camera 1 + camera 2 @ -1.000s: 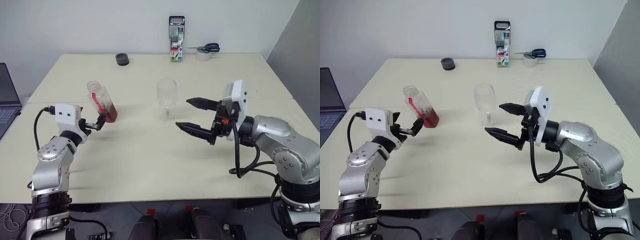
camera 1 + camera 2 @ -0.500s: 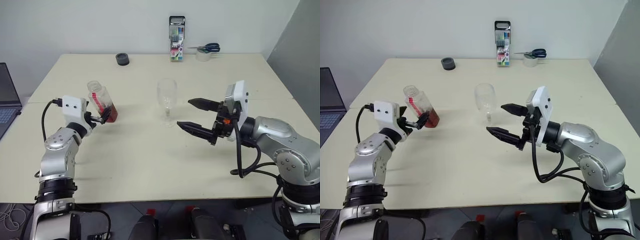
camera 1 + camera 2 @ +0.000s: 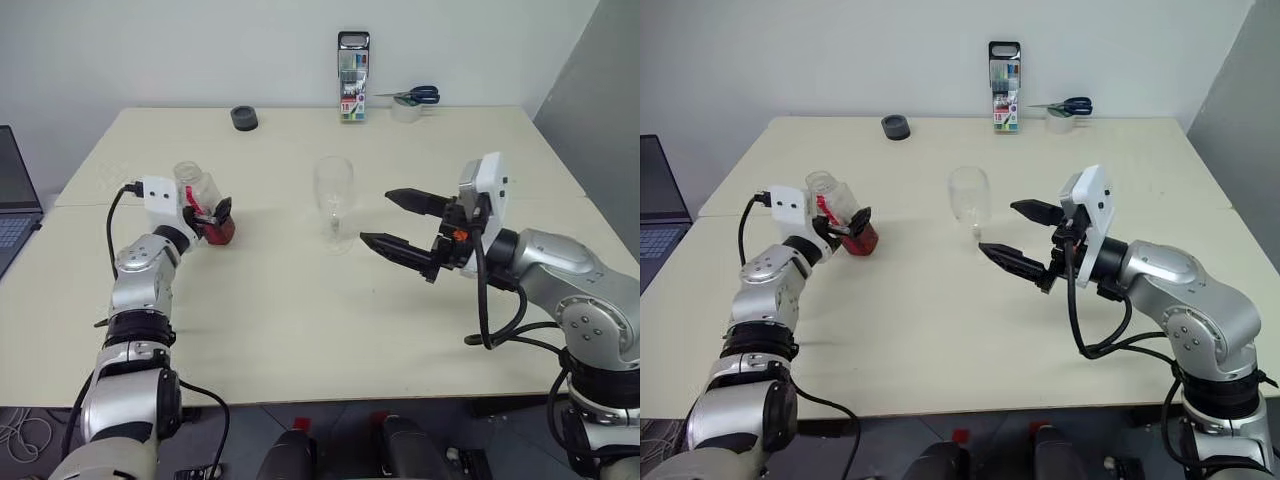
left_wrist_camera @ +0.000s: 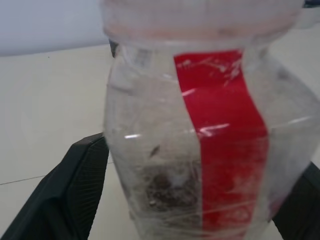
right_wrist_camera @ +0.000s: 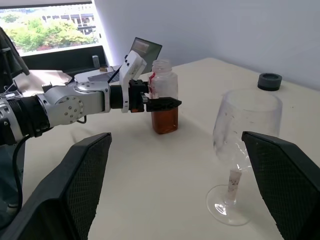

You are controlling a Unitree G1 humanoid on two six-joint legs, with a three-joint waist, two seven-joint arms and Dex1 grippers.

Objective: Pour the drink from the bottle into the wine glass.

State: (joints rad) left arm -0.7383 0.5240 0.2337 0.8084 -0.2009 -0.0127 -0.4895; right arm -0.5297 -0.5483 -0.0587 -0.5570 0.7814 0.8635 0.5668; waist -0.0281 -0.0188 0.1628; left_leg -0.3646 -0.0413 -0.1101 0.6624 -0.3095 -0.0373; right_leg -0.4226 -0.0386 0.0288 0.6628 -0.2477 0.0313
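Two grippers work over a pale worktop [image 3: 300, 330]. The left gripper [image 3: 212, 214] reaches level toward the bottle [image 3: 206, 206], which stands upright on the worktop on the robot's left side, well apart from the wine glass [image 3: 334, 203]. Its black fingers [image 4: 80, 190] flank the bottle's lower body, one on each side, but whether the jaws are pressing on it or merely bracketing it cannot be told. The bottle has no cap on its wide neck, a red-and-white label strip runs down its side, and the drink [image 5: 165, 120], a reddish-amber liquid, fills only its lower part. The wine glass stands upright near the middle of the worktop, clear and apparently empty, with its round foot flat on the surface. The right gripper [image 3: 395, 222] hovers just to the right of the glass, pointing toward it, its jaws spread wide and grasping nothing; the glass is beside its fingertips, not touching them. At the far edge of the worktop are a small dark round object [image 3: 244, 118], an upright pack of markers [image 3: 352, 92], and a pair of scissors [image 3: 410, 96] lying on a roll of tape [image 3: 405, 111]. A laptop [image 3: 15, 200] sits at the far left.
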